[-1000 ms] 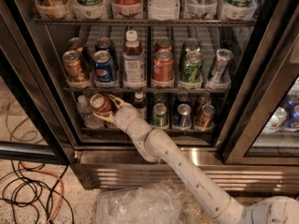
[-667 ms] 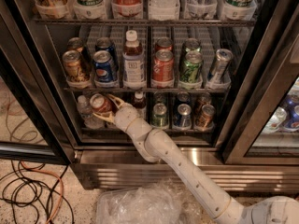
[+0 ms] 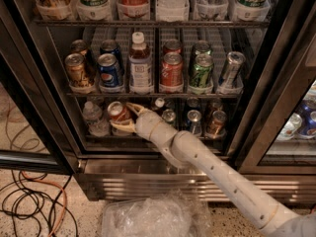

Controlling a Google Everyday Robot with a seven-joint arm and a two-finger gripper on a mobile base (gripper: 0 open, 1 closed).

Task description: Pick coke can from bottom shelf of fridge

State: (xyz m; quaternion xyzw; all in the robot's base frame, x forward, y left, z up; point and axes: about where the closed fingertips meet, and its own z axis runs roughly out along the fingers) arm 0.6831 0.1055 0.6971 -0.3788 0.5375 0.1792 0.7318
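End effector (image 3: pixel 120 115) inside fridge (image 3: pixel 44 83) on bottom shelf (image 3: pixel 223 136), clenched around coke can (image 3: pixel 116 110); can's long axis near upright, between the fingers.

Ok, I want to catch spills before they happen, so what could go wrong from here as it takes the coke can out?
1. The gripper is at the coke can on the bottom shelf. A water bottle stands close on the can's left and could get knocked.
2. The rack above sits low over the can, so lifting too high may hit it.
3. The arm passes close to the neighbouring cans, and a sideways swing could topple them.
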